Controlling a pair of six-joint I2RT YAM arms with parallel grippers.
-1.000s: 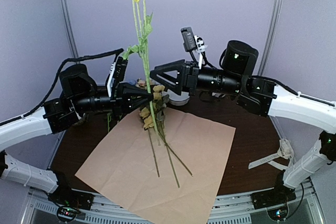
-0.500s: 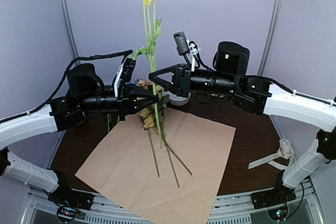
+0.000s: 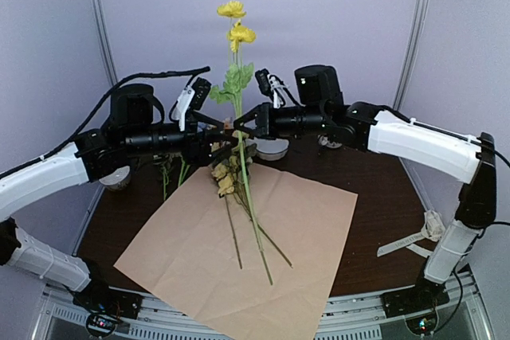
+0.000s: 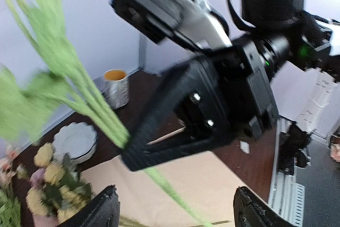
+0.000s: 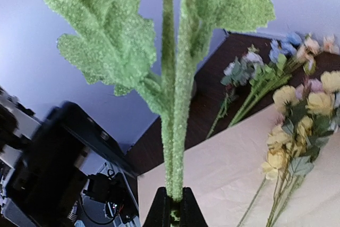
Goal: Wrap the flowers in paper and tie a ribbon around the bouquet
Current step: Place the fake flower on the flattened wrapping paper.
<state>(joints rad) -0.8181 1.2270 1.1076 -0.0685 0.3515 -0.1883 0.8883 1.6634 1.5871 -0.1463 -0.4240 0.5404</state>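
Right gripper [image 5: 171, 199] pinched tight on a leafy green stem [image 5: 175, 104], holding it upright, yellow blooms [image 3: 236, 23] on top. Left gripper [image 4: 175, 201] spread wide with the stem just beyond its fingertips; looks like no contact, but that wrist view is blurred. Both grippers sit nose to nose above the far edge of the paper [image 3: 311, 220]. Other flowers [image 3: 225, 174] lie on the paper's far part, stems pointing to the near edge. Ribbon [image 3: 410, 238] on the table [image 3: 382, 197] at right, well apart.
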